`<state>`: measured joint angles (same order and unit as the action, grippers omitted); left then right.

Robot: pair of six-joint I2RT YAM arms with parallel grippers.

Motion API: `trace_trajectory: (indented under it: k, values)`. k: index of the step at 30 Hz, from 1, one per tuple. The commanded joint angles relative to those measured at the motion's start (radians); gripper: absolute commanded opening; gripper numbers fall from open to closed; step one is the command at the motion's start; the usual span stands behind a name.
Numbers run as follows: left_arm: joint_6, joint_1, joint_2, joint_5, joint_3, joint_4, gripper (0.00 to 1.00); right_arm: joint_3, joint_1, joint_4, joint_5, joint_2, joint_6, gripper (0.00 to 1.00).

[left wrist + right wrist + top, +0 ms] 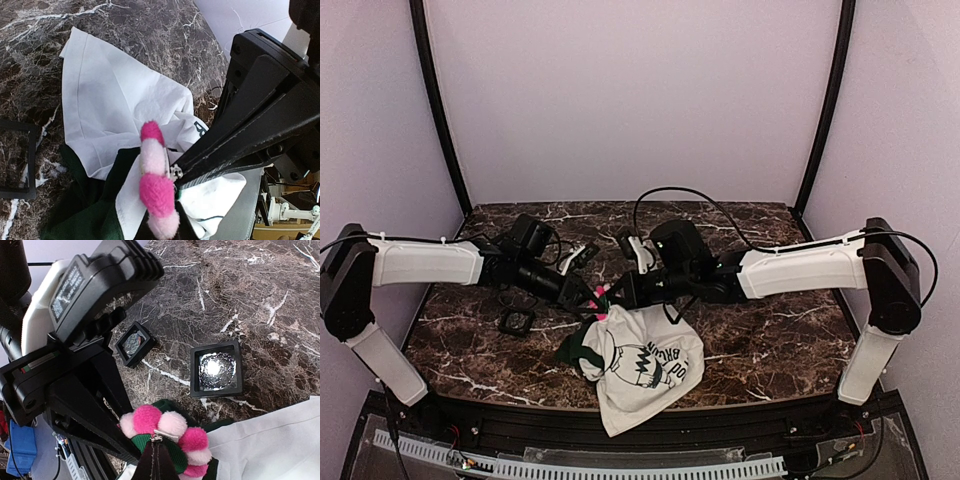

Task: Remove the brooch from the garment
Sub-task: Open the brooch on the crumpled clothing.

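**Brooch.** Quantity: one. The brooch [165,432] is a ring of pink and white pompoms on a green centre, with a small metal clasp on its face. It sits at the raised upper end of the garment [645,365], above the table [770,340] near its middle, with dark green fabric directly beneath it.

**Garment.** Quantity: one. It lies crumpled, print up, with its lower corner at the table's near edge.

**Grippers.** Quantity: two, tips almost touching at the brooch.
- The right gripper [157,442] has its fingers pressed fully together on the clasp.
- The left gripper [588,296] has its jaws nearly closed, and the brooch stands edge-on between them.

**Arms.** Both reach inward from the sides, forearms roughly level, wrists angled down.

**Other items.** Two black square frames [216,369] lie flat on the table, apart from each other.
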<state>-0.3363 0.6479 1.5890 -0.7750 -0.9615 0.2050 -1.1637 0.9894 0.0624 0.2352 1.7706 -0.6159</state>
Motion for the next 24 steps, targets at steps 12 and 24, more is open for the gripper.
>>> trace_trajectory:
  k: [12,24]
  values:
    - [-0.049,0.006,-0.015,-0.086,0.020,-0.105,0.29,0.018,0.029,0.027,-0.088,-0.014,-0.001,0.00]
    - [-0.076,0.006,0.018,-0.031,0.017,-0.088,0.36,0.025,0.042,0.020,-0.107,-0.045,-0.020,0.00]
